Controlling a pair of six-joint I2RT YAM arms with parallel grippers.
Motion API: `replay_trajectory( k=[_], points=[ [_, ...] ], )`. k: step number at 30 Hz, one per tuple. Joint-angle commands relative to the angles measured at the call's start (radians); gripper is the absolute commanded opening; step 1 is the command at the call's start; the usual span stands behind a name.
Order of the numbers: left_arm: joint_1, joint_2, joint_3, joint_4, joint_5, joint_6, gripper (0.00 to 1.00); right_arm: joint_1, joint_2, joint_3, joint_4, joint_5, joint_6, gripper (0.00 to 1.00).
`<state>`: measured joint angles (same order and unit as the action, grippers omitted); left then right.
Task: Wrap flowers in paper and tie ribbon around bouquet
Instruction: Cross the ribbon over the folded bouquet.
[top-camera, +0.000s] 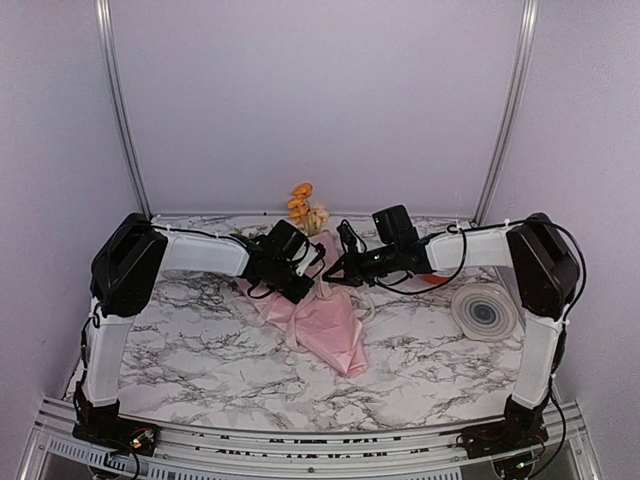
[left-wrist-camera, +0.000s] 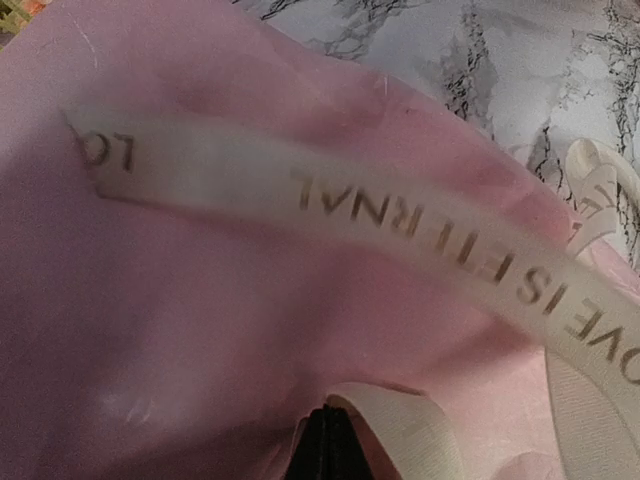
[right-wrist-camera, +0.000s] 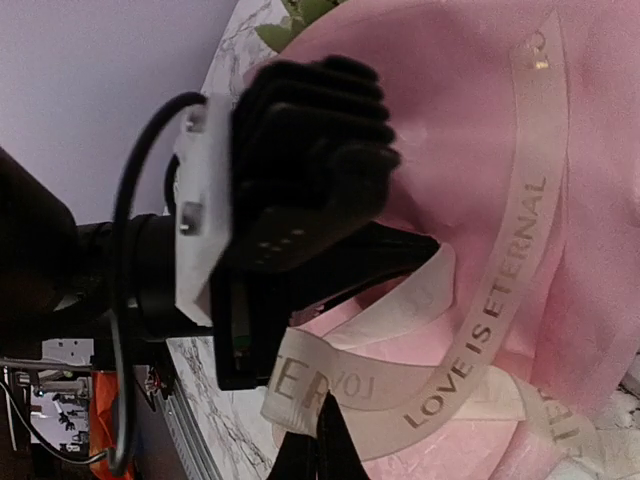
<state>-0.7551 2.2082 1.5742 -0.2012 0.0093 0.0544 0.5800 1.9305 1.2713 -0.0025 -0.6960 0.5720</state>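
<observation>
Pink paper (top-camera: 330, 325): one crumpled sheet lying mid-worktop (top-camera: 200, 350), spread wide at the far end and tapering toward the near edge.
Writing: "LOVE IS ETERNAL" in dark capitals along the ribbon (right-wrist-camera: 510, 270). The phrase repeats: a lone "LO" sits at the cut end in the left wrist view, and "ER" plus a reversed "LOV" show on the folds in the right wrist view.
Ribbon: one cream band, draped across the paper and touching it, looped and doubled back on itself between the two end effectors.
Flowers (top-camera: 303, 203): one small bunch, with orange blooms on top and a pale one just below; the exact number is unclear.
Wrap and contents: the flower heads rise out of the paper's wide far end. Green leaves (right-wrist-camera: 295, 20) show at its edge, and the stems are out of sight.
Left end effector (left-wrist-camera: 328, 445): fingers together, pinched on a stretch of ribbon that curls out beside the tips, just over the paper.
Right end effector (right-wrist-camera: 312, 455): fingers together, nipping a folded part of the ribbon, close to the left one and facing it.
Arms: two, meeting over the paper.
Reel (top-camera: 485, 312): one clear round disc with dark rings, flat on the worktop near the right arm and apart from the paper. What it carries cannot be told.
Orange object (top-camera: 432, 279): one, mostly hidden under the right arm.
</observation>
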Motion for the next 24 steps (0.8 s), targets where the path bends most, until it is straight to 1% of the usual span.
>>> replay_trajectory(
  k=[1, 6, 9, 13, 17, 20, 21, 24],
  points=[
    [0.019, -0.073, -0.066, 0.034, 0.024, -0.036, 0.00, -0.008, 0.066, 0.085, 0.039, -0.066, 0.098, 0.00],
    [0.019, -0.140, -0.148, 0.156, 0.046, -0.052, 0.00, -0.014, 0.174, 0.172, 0.021, -0.060, 0.134, 0.00],
    [0.019, -0.177, -0.193, 0.216, 0.050, -0.053, 0.00, -0.016, 0.252, 0.225, 0.017, -0.096, 0.160, 0.00],
    [0.018, -0.247, -0.260, 0.271, 0.014, -0.041, 0.00, -0.016, 0.313, 0.282, 0.000, -0.101, 0.177, 0.00],
    [0.004, -0.366, -0.385, 0.400, 0.025, 0.044, 0.00, -0.004, 0.351, 0.337, -0.023, -0.118, 0.164, 0.00],
    [-0.009, -0.403, -0.391, 0.398, 0.034, 0.119, 0.00, 0.033, 0.395, 0.438, -0.143, -0.172, 0.062, 0.00],
    [-0.010, -0.406, -0.384, 0.398, 0.049, 0.135, 0.00, 0.043, 0.397, 0.440, -0.158, -0.176, 0.048, 0.00],
    [-0.010, -0.406, -0.357, 0.404, 0.078, 0.167, 0.00, 0.052, 0.386, 0.392, -0.117, -0.226, 0.056, 0.00]
  ],
)
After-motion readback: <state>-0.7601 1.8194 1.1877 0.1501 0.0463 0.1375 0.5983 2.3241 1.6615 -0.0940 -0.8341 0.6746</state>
